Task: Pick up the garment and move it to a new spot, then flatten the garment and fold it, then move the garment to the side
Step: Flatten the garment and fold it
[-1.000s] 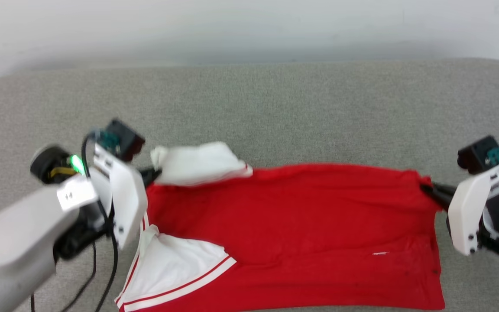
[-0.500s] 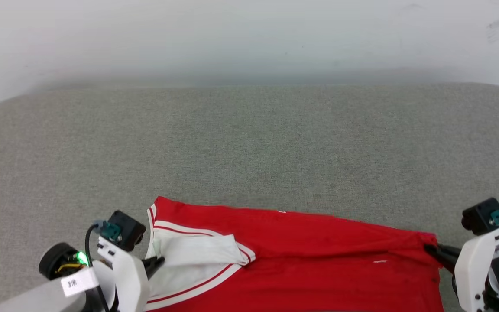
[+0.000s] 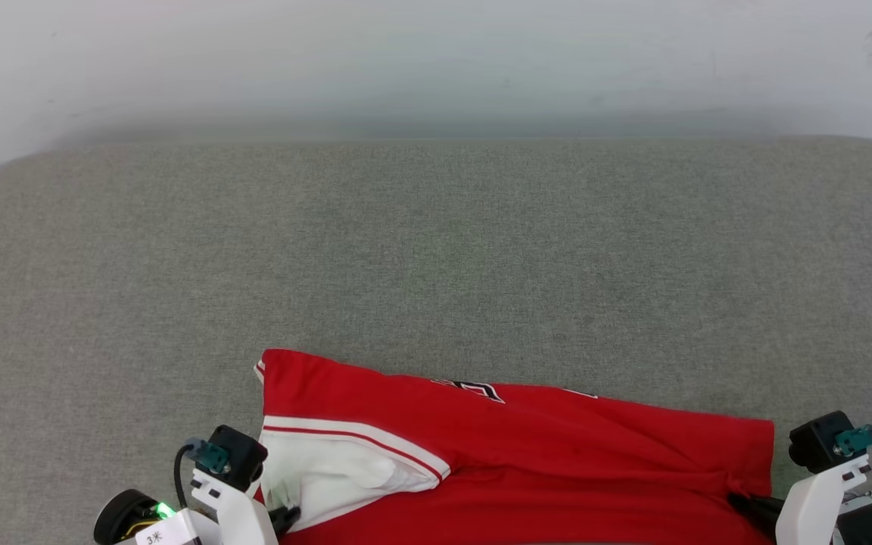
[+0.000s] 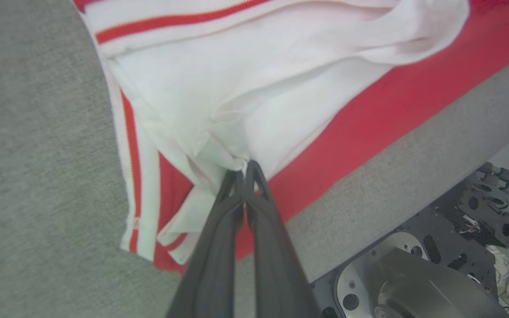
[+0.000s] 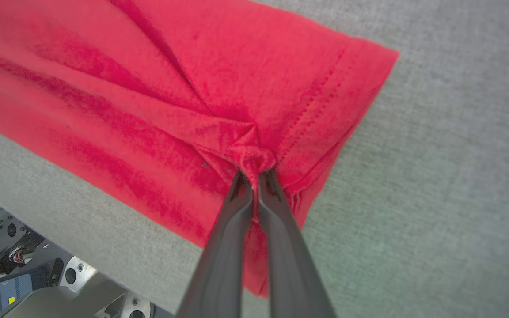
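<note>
The garment [image 3: 527,446], a red T-shirt with white sleeves and striped trim, lies folded along the near edge of the grey table [image 3: 436,250]. My left gripper [image 3: 284,518] sits at the bottom left, shut on the white sleeve fabric [image 4: 237,161]. My right gripper [image 3: 742,503] at the bottom right is shut on a pinched bunch of the red hem corner [image 5: 254,159]. In the left wrist view the garment [image 4: 281,88] shows its white sleeve over red cloth. In the right wrist view the garment [image 5: 148,97] spreads left from the pinch.
The grey fabric-covered table stretches wide beyond the shirt toward a white wall [image 3: 436,60]. Its near edge runs just under the garment, with the robot's wheeled base [image 4: 457,247] showing below it.
Both grippers have drawn the held edge toward the near side, folding the shirt over itself. The white sleeve now lies on top at the left. The head camera has also tilted.
</note>
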Controlling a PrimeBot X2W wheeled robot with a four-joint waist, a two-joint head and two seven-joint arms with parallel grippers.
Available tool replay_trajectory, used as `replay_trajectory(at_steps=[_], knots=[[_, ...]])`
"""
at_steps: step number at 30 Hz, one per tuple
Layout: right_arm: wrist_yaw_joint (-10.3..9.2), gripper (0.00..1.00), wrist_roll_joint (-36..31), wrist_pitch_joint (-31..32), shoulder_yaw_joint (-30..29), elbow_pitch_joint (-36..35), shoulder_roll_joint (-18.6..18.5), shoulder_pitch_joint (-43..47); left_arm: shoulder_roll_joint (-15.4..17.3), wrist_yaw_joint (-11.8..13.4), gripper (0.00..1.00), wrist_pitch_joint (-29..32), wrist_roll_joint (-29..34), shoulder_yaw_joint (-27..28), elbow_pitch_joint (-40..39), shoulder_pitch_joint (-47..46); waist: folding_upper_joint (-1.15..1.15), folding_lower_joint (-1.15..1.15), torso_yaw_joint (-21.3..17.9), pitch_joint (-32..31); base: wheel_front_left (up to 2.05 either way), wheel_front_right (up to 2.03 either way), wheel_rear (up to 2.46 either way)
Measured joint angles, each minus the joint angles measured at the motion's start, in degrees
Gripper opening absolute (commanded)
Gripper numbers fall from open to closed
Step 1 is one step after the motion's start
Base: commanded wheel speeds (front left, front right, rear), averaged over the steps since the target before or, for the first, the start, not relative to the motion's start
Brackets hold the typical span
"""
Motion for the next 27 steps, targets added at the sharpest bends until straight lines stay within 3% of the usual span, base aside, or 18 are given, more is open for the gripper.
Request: replay_trajectory(at_steps=[1, 2, 3, 9, 15, 22, 27], knots=[[0.0, 0.04, 0.0, -0.42, -0.32, 0.31, 0.43, 0.07, -0.26, 0.25, 0.0, -1.01, 0.03, 0.23, 0.7, 0.1, 0.0, 0.0, 0.01, -0.11, 0.0, 0.0, 0.0], [0.0, 0.53, 0.0, -0.93, -0.71, 0.45, 0.83, 0.14, -0.47, 0.59, 0.25, -2.12, 0.15, 0.56, 1.13, 0.29, 0.0, 0.0, 0.0, -0.26, 0.0, 0.0, 0.0], [0.0, 1.0, -0.05, -1.33, -1.02, 0.37, 1.02, 0.34, -0.59, 0.87, 1.0, -2.94, 0.31, 0.83, 1.57, 0.44, 0.0, 0.0, 0.0, -0.46, 0.0, 0.0, 0.0], [0.0, 1.0, 0.34, -3.43, -5.33, -4.76, 0.56, 2.21, -0.36, 4.13, 1.0, -9.42, 1.21, 3.11, 1.04, 2.21, 0.0, 0.0, 0.02, -2.31, 0.0, 0.0, 0.0], [-0.01, 1.0, 0.79, -1.93, -13.35, -11.49, -1.55, 5.17, 0.16, 9.56, 1.0, -19.02, 2.46, 7.25, -0.26, 3.83, 0.0, 0.0, 0.19, -3.49, 0.0, 0.0, 0.0], [-0.02, 1.0, 3.88, 6.7, -19.73, -13.96, -3.28, 8.39, -0.31, 16.48, 1.0, -24.49, 5.1, 13.77, -2.48, 6.99, 0.0, 0.0, 0.39, -3.57, 0.0, 0.0, 0.0], [-0.02, 1.0, 7.25, 13.7, -21.11, -12.5, -4.16, 9.2, -4.28, 19.45, 1.0, -24.6, 12.11, 24.39, -4.87, 11.18, 0.0, 0.0, 1.13, -2.92, 0.0, 0.0, 0.0]])
